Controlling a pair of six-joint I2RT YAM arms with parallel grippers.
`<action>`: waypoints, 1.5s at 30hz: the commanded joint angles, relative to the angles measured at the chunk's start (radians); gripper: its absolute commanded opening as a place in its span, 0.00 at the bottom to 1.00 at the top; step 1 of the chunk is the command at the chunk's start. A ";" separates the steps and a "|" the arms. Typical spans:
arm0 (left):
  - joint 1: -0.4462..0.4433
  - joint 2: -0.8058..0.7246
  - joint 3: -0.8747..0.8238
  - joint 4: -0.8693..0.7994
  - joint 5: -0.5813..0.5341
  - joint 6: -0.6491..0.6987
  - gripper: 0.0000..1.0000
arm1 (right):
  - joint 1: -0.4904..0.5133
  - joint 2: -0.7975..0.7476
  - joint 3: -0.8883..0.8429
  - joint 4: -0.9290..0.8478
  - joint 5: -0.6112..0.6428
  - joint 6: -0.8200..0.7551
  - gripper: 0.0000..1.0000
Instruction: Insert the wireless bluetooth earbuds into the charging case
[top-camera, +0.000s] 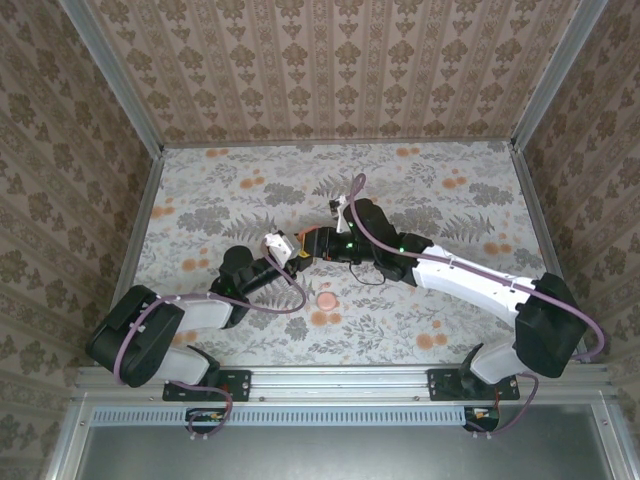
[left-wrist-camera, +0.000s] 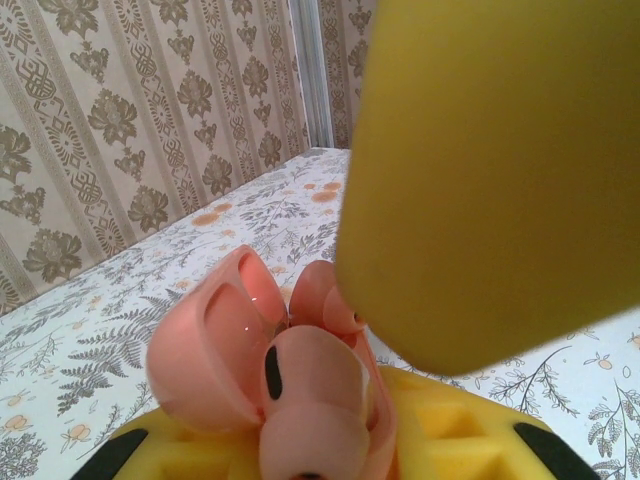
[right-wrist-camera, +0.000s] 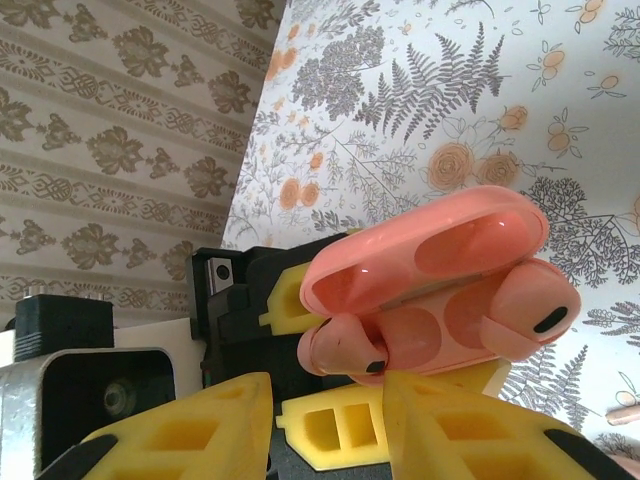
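The salmon-pink charging case (right-wrist-camera: 450, 262) is lifted off the table with its lid swung open, and my left gripper (left-wrist-camera: 310, 445) is shut on its base, yellow pads (left-wrist-camera: 470, 430) on either side. Two pink earbuds sit in its wells. One earbud (right-wrist-camera: 345, 345) pokes out at the left end, and the other earbud (right-wrist-camera: 530, 310) leans out at the right end. My right gripper (right-wrist-camera: 328, 385) is just above the left earbud, jaws apart, with its right fingertip (right-wrist-camera: 400, 385) touching that bud. In the top view the left gripper (top-camera: 297, 252) and right gripper (top-camera: 322, 245) meet at mid-table.
A round flat pink disc (top-camera: 326, 298) lies on the flowered table (top-camera: 220, 200) just in front of the grippers. Patterned walls (top-camera: 330, 70) enclose the table at the back and both sides. The right gripper's big yellow finger (left-wrist-camera: 480, 170) looms over the case in the left wrist view.
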 joint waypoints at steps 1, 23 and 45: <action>-0.006 -0.023 -0.001 0.000 0.004 0.019 0.22 | 0.005 0.019 0.043 -0.024 -0.024 0.012 0.35; -0.006 -0.071 0.009 -0.071 0.004 0.035 0.22 | 0.006 0.044 0.071 -0.174 0.077 -0.051 0.33; -0.002 -0.066 0.026 -0.108 0.210 -0.102 0.21 | -0.107 -0.334 -0.232 0.056 0.034 -0.379 0.44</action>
